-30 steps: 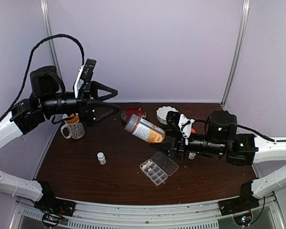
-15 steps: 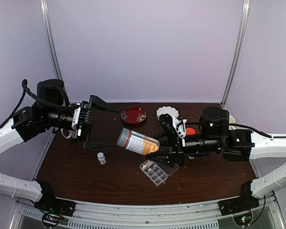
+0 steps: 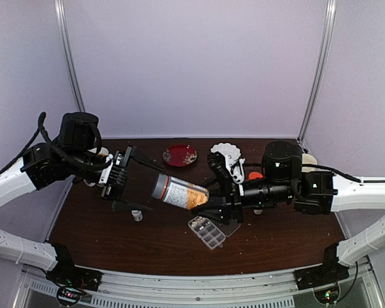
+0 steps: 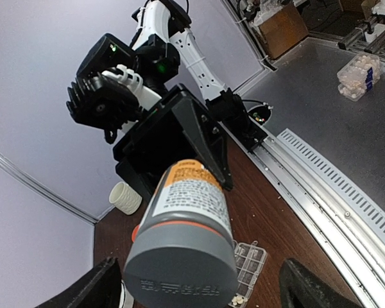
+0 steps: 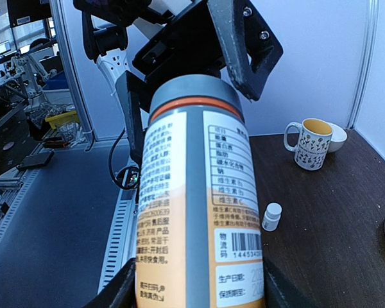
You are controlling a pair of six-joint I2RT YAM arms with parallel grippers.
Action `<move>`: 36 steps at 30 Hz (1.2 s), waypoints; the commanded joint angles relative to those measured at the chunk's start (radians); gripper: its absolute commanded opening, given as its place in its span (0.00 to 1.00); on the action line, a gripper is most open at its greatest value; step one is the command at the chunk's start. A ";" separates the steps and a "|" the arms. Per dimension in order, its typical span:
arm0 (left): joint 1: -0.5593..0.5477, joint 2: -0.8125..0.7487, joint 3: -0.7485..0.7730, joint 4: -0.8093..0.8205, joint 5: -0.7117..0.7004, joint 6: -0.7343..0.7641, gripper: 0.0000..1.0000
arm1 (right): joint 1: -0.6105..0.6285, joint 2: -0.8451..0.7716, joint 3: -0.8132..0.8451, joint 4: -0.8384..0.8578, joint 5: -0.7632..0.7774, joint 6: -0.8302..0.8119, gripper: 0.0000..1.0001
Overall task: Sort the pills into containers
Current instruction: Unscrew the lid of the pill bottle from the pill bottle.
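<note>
Well, the right gripper (image 3: 215,197) is clenched on the lower end of a big orange-labelled bottle (image 3: 183,192), holding it almost level above the table (image 3: 102,237). The left gripper (image 3: 151,187) stands released, jaws spread either side of the grey cap (image 4: 179,273) without touching it. A few pale pills (image 4: 241,299) lie in the cells of the clear pill box (image 3: 207,232), lid open, on the table just nearer than the bottle's held end. I reckon the bottle is stiff and slick-labelled, so the cap wants gripping squarely on its sides, and the tiny pills will roll and scatter.
</note>
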 commanded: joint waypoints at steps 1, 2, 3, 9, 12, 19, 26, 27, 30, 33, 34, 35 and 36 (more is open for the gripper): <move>-0.006 0.007 0.037 0.003 -0.008 0.027 0.86 | -0.005 0.008 0.037 0.027 -0.022 0.010 0.02; -0.007 0.009 0.041 0.004 -0.009 0.025 0.84 | -0.005 0.009 0.038 0.026 -0.022 0.010 0.02; -0.008 0.012 0.046 0.003 -0.012 0.018 0.81 | -0.005 0.010 0.039 0.027 -0.022 0.010 0.02; -0.014 0.052 0.085 0.003 -0.049 -0.045 0.69 | -0.007 0.011 0.036 0.033 -0.025 0.006 0.02; -0.019 0.064 0.097 0.004 -0.083 -0.072 0.59 | -0.006 0.010 0.034 0.033 -0.021 0.005 0.01; -0.019 0.079 0.134 0.006 -0.117 -0.203 0.37 | -0.006 0.014 0.032 0.001 0.051 -0.044 0.00; -0.019 0.102 0.188 0.070 -0.196 -0.615 0.29 | -0.002 0.022 0.033 -0.046 0.206 -0.206 0.00; -0.019 0.110 0.214 0.048 -0.235 -0.679 0.27 | 0.001 0.017 0.026 -0.041 0.234 -0.235 0.00; -0.019 0.142 0.310 -0.052 -0.293 -0.822 0.24 | 0.011 -0.011 -0.037 0.043 0.314 -0.320 0.00; -0.018 0.158 0.362 -0.081 -0.260 -0.997 0.24 | 0.018 -0.046 -0.118 0.198 0.406 -0.373 0.00; -0.018 0.161 0.365 -0.070 -0.226 -1.055 0.24 | 0.020 -0.053 -0.133 0.223 0.434 -0.393 0.00; -0.018 0.164 0.367 -0.053 -0.197 -1.115 0.24 | 0.022 -0.058 -0.141 0.237 0.460 -0.410 0.00; -0.018 0.170 0.365 -0.035 -0.170 -1.179 0.23 | 0.025 -0.059 -0.145 0.248 0.489 -0.426 0.00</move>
